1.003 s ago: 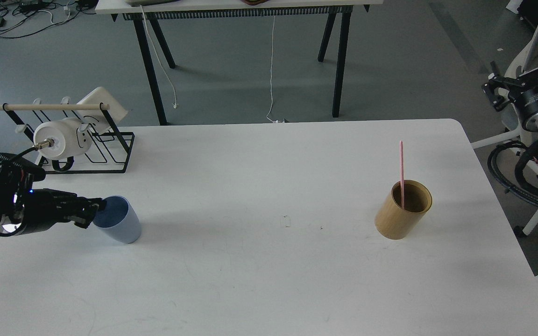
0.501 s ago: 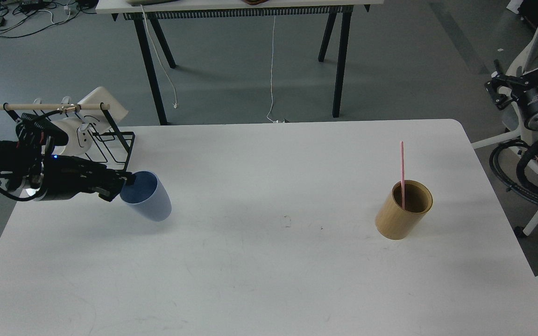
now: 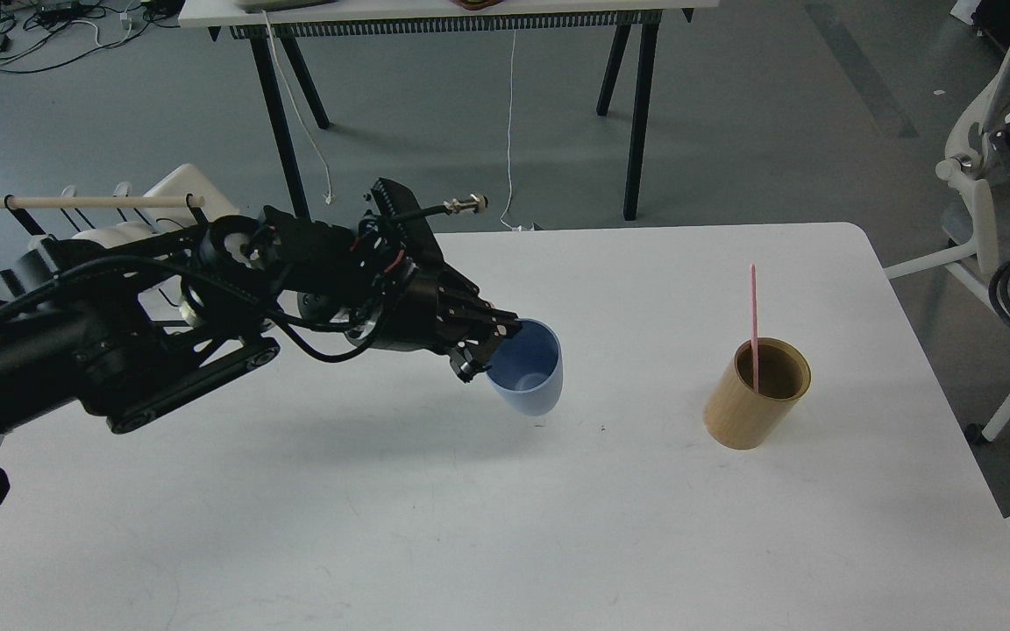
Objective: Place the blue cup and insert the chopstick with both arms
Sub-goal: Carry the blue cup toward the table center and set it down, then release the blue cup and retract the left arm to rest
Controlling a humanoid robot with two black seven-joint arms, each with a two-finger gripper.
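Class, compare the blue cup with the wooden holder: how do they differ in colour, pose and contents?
The blue cup is light blue; the wooden holder is tan. The cup is tilted, gripped at its rim by the left pincer; the holder stands free on the table. The cup is empty; the holder holds a pink chopstick. Both are open-topped.

Black cabled left arm (image 3: 163, 315), silver rings

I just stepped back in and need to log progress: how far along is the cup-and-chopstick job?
Done: the left gripper has the blue cup by its rim. In hand: the cup is at mid-table, tilted; whether its base touches the surface is unclear. Left: setting it upright and moving the pink chopstick, which stands in the tan wooden holder. The right gripper is partly in view.
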